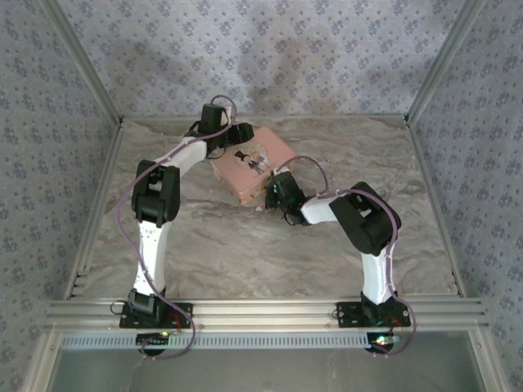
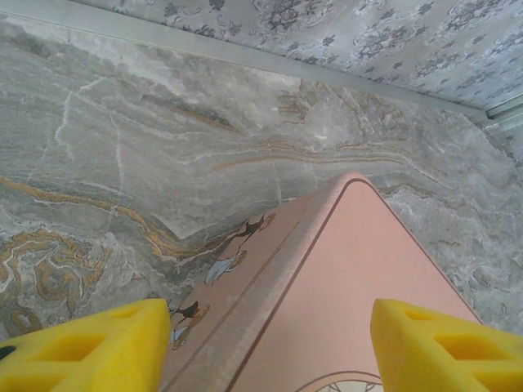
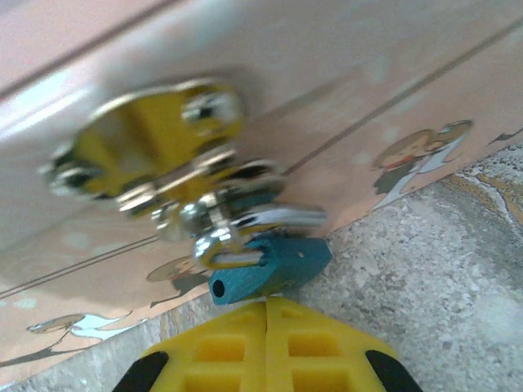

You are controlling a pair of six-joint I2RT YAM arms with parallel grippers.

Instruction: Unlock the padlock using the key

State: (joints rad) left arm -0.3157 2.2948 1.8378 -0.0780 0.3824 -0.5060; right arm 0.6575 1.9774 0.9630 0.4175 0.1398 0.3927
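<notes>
**Marble table (image 1: 245, 253), padlock (image 3: 274, 265) at the right arm's fingertips**

Grey-veined marble covers the table, which is boxed in by walls (image 1: 270, 57) of pale floral wallpaper. From above, a pink tin (image 1: 245, 171) lies skewed on the far half of the table, with a cartoon picture on its lid. The left gripper (image 1: 237, 139) reaches over the tin's far-left end. The right gripper (image 1: 274, 192) noses in at the tin's near-right side. The padlock is too small to pick out from this height.

On the left wrist camera, two yellow fingertips (image 2: 82, 351) stand wide apart at the bottom corners, so the left gripper is spread open and holds nothing. The tin's lid and one rounded corner rise between them, pointing toward the back wall. One fingertip sits just beside the tin's long side wall, which carries small cartoon figures. Whether it touches the tin I cannot tell.

On the right wrist camera, the yellow fingertips (image 3: 221, 343) are pressed flat together along a single seam, clamped shut with nothing visible between them. Just beyond their tips, close to touching, the teal padlock hangs from a gold-coloured hasp (image 3: 155, 139) on the tin's side wall. Its lower end is near the marble, and its round keyhole (a dark hole in the end face) is turned toward the lower left. A silver loop passes through the padlock. A flat silver piece (image 3: 278, 216) just above it is too blurred to name. More cartoon figures run along the tin's lower edge.
</notes>
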